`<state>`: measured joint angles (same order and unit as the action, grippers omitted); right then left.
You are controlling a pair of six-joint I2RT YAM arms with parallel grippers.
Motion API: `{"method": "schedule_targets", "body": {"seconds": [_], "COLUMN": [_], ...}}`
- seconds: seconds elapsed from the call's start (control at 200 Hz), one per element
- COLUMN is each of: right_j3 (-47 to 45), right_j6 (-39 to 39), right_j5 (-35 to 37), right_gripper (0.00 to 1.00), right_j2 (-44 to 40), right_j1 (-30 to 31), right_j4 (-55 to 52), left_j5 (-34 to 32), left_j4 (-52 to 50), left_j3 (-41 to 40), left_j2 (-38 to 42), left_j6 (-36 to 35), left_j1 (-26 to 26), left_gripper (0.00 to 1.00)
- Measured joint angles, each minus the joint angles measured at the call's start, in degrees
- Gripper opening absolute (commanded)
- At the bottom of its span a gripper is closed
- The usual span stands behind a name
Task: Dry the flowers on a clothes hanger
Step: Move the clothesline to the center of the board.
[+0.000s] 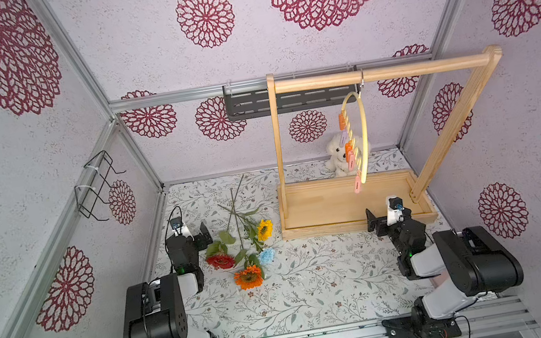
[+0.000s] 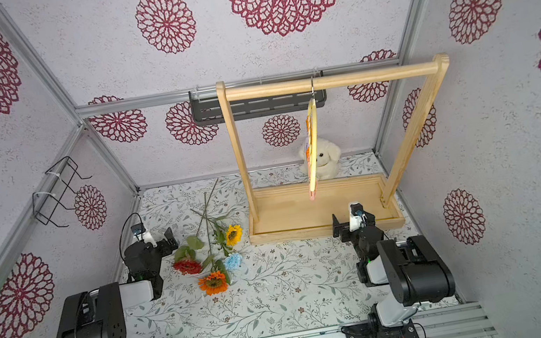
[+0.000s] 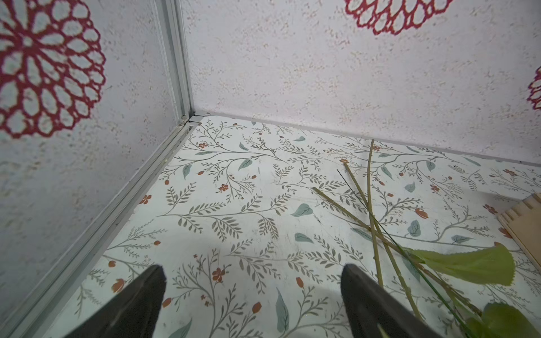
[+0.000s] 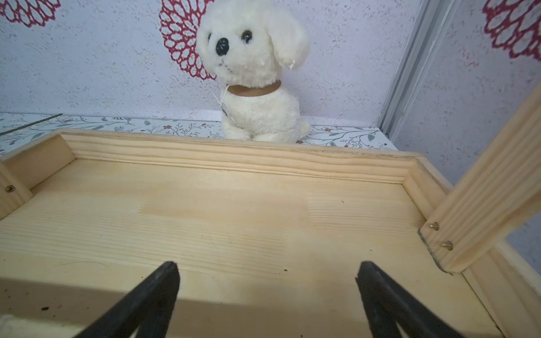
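Top views both show the flowers (image 1: 245, 251) lying loose on the table (image 1: 317, 287), just beside the left gripper (image 1: 195, 230) at about its 3 o'clock. The red bloom (image 1: 221, 261), sunflower (image 1: 264, 229), light-blue carnation (image 1: 267, 255) and orange bloom (image 1: 249, 278) point toward 6 o'clock, and the crossed stems fan toward 12. The clothes hanger (image 1: 350, 153) hangs from the wooden rack (image 1: 375, 75), at roughly 12 o'clock above the right gripper (image 1: 383, 212) and well apart from the flowers.

Left wrist view: the left gripper (image 3: 253, 267) is spread wide over bare table, holding nothing. The stems (image 3: 370, 204) lie at about 2 o'clock of where its fingers point, outside the gap. They look light, thin and wiry, and the blooms look soft and crushable. A bare stretch of one stem seems the place to pinch, though crossed neighbours may drag along.

Right wrist view: the right gripper (image 4: 268, 263) gapes empty over the rack's tray (image 4: 234, 164), with a plush dog (image 4: 254, 73) at 12 o'clock. One flower stem's end shows at the far left, but no hanger.
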<state>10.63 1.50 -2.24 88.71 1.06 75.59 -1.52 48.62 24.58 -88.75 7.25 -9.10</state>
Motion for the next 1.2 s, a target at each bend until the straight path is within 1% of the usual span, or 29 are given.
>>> {"method": "schedule_targets", "body": {"seconds": [0.76,0.826,0.911,1.026,1.131,1.166,1.201], "right_j3": [0.0,-0.9,-2.9,-2.5,0.0,1.0,2.0], "right_j6": [-0.1,-0.1,0.0,0.1,-1.0,-2.8,-5.2], "right_j5": [0.1,0.4,-0.8,-3.7,-4.0,-2.6,-0.2], "right_gripper": [0.99,0.99,0.99,0.99,0.99,0.99,0.99], "right_j2": [-0.5,-3.1,-9.3,-20.3,-29.0,-32.1,-34.9], "right_j1": [0.0,0.0,0.0,0.2,0.5,0.5,0.6], "right_j4": [-0.2,-0.3,-1.7,-9.7,-18.3,-21.6,-25.4], "left_j5": [0.0,1.6,3.6,5.0,5.3,4.8,3.5], "left_j4": [0.0,-3.1,-13.5,-22.9,-29.6,-32.0,-35.0], "left_j3": [0.0,0.7,5.0,11.0,14.8,16.5,18.5], "left_j2": [0.0,0.8,4.1,9.9,15.3,16.3,16.7], "left_j6": [0.0,-0.3,-0.1,2.6,7.8,10.2,14.2], "left_j1": [0.0,0.0,0.2,0.2,0.3,0.3,0.3], "left_gripper": [0.98,0.97,0.97,0.97,0.97,0.97,0.98]}}
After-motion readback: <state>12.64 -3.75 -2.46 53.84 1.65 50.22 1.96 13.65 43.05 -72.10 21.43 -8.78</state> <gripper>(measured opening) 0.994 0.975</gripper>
